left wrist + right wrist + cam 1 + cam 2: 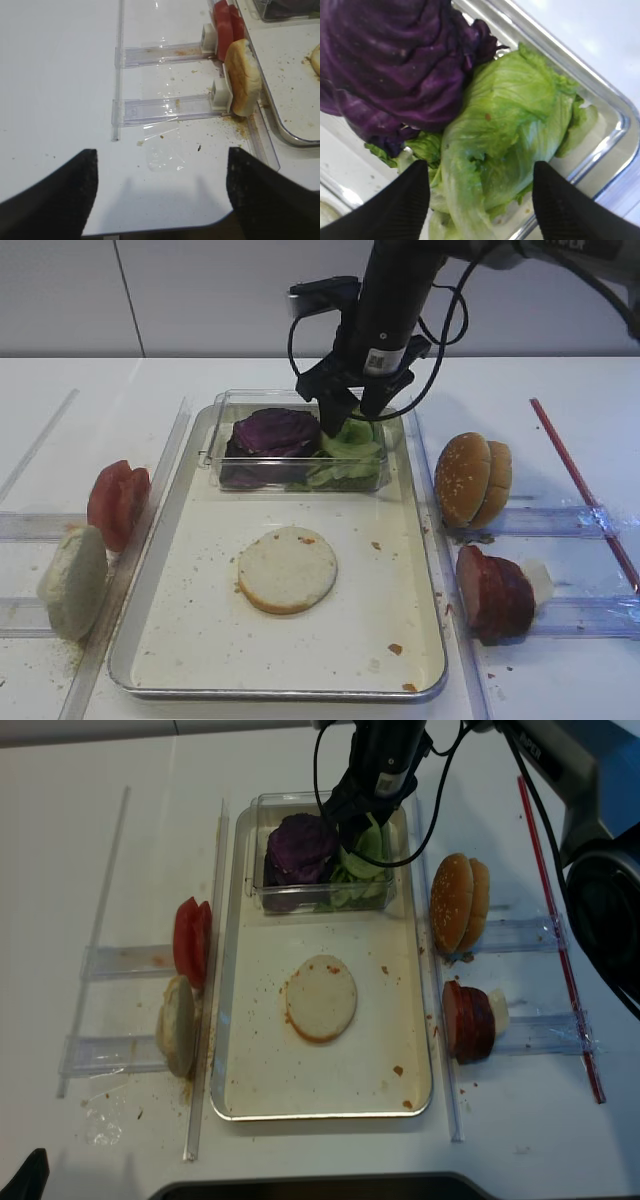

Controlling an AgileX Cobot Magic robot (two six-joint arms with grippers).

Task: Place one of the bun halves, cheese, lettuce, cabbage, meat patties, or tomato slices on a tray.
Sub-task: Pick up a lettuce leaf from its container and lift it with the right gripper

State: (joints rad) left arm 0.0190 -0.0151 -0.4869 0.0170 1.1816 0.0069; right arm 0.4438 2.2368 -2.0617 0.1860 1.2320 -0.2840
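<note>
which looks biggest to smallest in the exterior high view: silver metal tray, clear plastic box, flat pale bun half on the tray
1. silver metal tray
2. clear plastic box, standing at the tray's far end
3. flat pale bun half

The box is farther from the camera, yet the order looks clear.

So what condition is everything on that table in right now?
Right fingers: open, above the light green crinkled lettuce, not gripping.
Left fingers: open, empty.
Pale flat bun half: lying flat on the silver metal tray.
Small clear plastic box: uncovered.
</note>
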